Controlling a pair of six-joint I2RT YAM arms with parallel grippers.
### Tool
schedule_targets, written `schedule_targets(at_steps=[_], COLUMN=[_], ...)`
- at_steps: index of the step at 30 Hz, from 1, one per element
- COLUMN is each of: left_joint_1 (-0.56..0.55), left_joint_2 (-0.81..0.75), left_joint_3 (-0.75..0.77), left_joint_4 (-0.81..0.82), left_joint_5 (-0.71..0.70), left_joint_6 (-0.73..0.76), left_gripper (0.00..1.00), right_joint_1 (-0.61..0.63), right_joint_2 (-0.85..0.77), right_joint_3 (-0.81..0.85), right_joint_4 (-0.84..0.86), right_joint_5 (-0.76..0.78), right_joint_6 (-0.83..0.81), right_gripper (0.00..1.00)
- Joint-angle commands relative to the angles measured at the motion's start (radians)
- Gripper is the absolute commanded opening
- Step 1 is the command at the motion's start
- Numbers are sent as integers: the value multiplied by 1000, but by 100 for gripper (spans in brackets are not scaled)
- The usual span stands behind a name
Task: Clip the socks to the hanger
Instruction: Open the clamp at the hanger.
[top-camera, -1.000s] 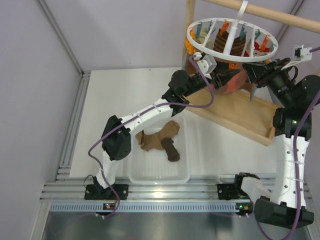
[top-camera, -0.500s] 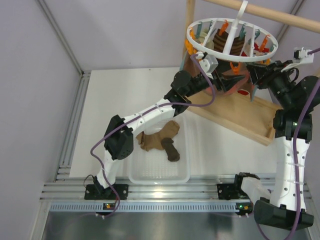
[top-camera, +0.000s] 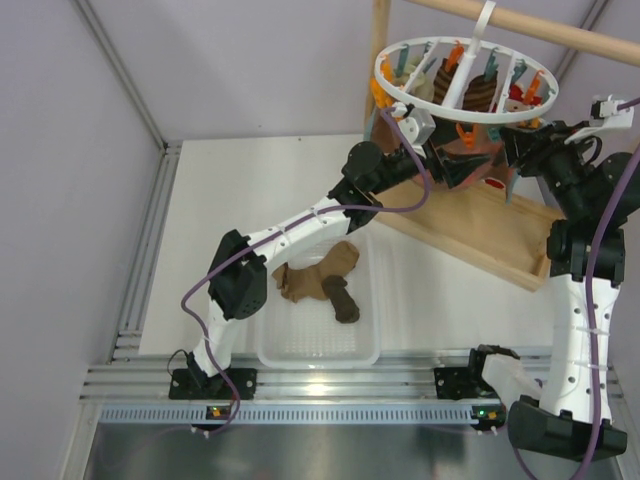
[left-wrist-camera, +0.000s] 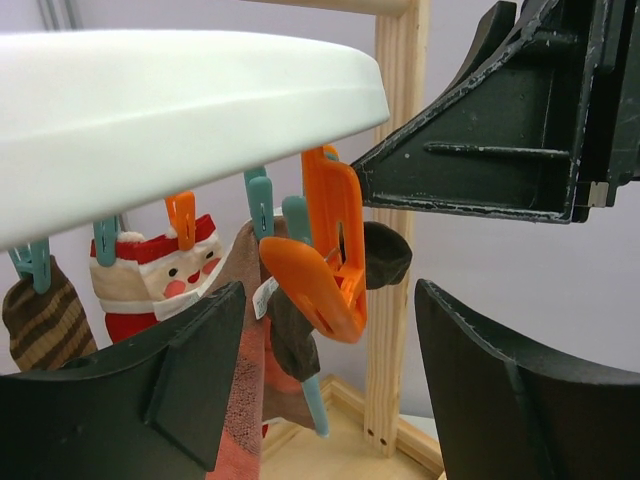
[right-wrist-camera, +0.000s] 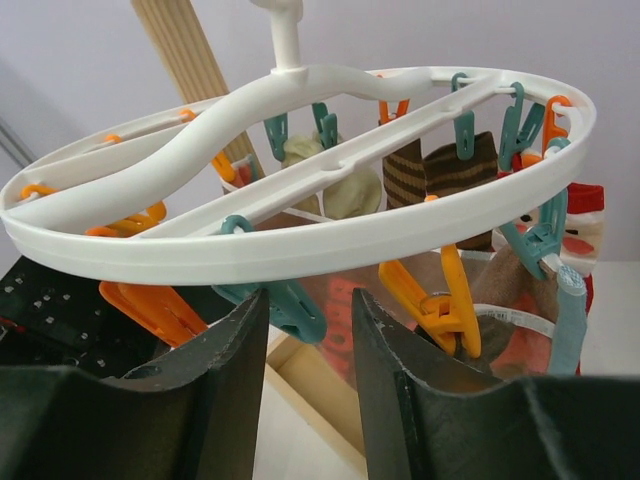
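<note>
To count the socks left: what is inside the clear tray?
Inside the tray, crumpled tan socks and one dark brown sock lie touching. Anything under them is covered.

I note the white ring hanger (top-camera: 440, 112) hanging level, striped socks (right-wrist-camera: 405, 175) pegged beneath it, while tan socks (top-camera: 315, 278) and a dark brown sock (top-camera: 343, 300) lie touching in the tray (top-camera: 320, 358).

I am viewing the hanger (right-wrist-camera: 300, 252), shining smooth white plastic. The socks (top-camera: 315, 283) are showing soft, matt cloth.
</note>
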Motion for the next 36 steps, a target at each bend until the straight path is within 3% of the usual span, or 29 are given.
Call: schedule_targets(at_steps=[1, 20, 26, 30, 36], left_joint_1=[-3, -4, 8, 19, 19], left_joint_2=[-9, 57, 95, 127, 181], left_joint_3=[9, 101, 138, 173, 253], left_joint_4=[45, 52, 105, 162, 200], left_joint_5=[-5, -49, -92, -33, 19], left_joint_6=[-5, -19, -90, -140, -202], left_gripper=[74, 75, 77, 86, 83], right_joint_1=[-4, 13, 13, 13, 11], right_joint_2=[9, 21, -23, -45, -54], right_joint_3=[11, -33, -52, -43, -35], right_joint_4=[87, 214, 199, 140, 130], right_joint_5=[-18, -50, -41, -45, -54], right_joint_6=[42, 97, 70, 45, 48], right_gripper=[38, 47, 47, 47, 47])
